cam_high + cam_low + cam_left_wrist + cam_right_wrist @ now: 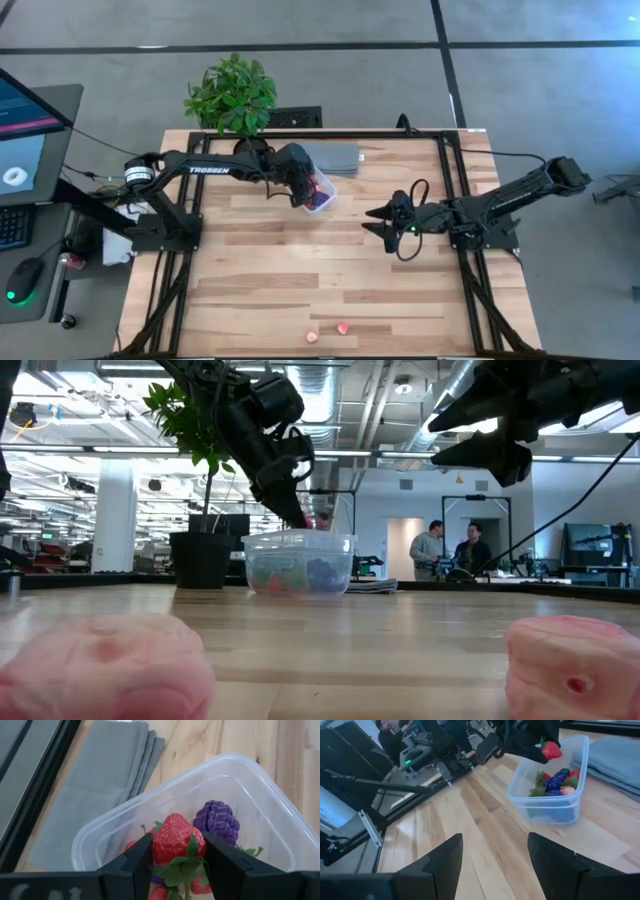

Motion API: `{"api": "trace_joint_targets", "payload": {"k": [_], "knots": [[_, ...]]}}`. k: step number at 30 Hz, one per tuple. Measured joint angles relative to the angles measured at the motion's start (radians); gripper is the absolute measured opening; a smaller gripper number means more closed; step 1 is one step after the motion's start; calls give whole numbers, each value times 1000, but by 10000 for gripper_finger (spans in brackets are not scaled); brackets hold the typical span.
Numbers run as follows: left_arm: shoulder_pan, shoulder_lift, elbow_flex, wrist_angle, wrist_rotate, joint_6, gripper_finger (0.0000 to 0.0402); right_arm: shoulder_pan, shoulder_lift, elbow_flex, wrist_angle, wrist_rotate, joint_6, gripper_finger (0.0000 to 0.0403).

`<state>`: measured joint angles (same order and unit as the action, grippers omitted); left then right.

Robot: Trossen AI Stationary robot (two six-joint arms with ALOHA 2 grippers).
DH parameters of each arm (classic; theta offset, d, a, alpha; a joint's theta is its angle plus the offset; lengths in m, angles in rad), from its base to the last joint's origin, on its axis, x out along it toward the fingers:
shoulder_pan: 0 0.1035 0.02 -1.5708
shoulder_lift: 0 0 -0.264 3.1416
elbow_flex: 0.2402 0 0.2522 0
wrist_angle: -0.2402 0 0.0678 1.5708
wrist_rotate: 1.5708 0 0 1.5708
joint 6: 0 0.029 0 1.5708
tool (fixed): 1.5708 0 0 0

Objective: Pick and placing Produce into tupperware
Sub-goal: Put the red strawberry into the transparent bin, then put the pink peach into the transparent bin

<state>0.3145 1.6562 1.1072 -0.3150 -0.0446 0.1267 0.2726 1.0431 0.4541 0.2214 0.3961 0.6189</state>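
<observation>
Left wrist view gives you the clearest look: the left gripper [178,851] has its fingers closed on a red strawberry [178,839], green leaves hanging below it, held just above the open tupperware [250,780]. Inside the box you can see a purple berry [217,821] and more red pieces, partly hidden by the fingers. A folded grey cloth [95,785] lies just beside the box. In the high view, you see the tupperware [322,192] near the table's far edge, close to the potted plant [232,95], with the left gripper [303,188] over it. The right gripper [377,222] hovers mid-table, well apart from the box, its fingers spread wide and holding nothing. Two pale pink pieces [327,333] sit near the table's front edge; they may be touching nothing, though they are small there.
</observation>
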Motion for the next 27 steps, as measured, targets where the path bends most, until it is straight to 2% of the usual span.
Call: {"api": "trace_joint_targets", "payload": {"k": [6, 10, 21, 24, 27], "knots": [[-1, 0, 0, 24, 57, 14, 142, 0, 0, 0, 0, 1, 16, 248], [-1, 0, 0, 21, 60, 12, 148, 0, 0, 0, -1, 1, 29, 248], [-1, 0, 0, 18, 44, -12, 236, 0, 0, 0, -3, 1, 31, 248], [-1, -2, 0, 9, 97, -27, 248, 4, 0, 0, -5, -12, 47, 248], [-12, -27, 0, -33, 182, -43, 251, 29, 0, 0, -20, -103, 81, 248]]}}
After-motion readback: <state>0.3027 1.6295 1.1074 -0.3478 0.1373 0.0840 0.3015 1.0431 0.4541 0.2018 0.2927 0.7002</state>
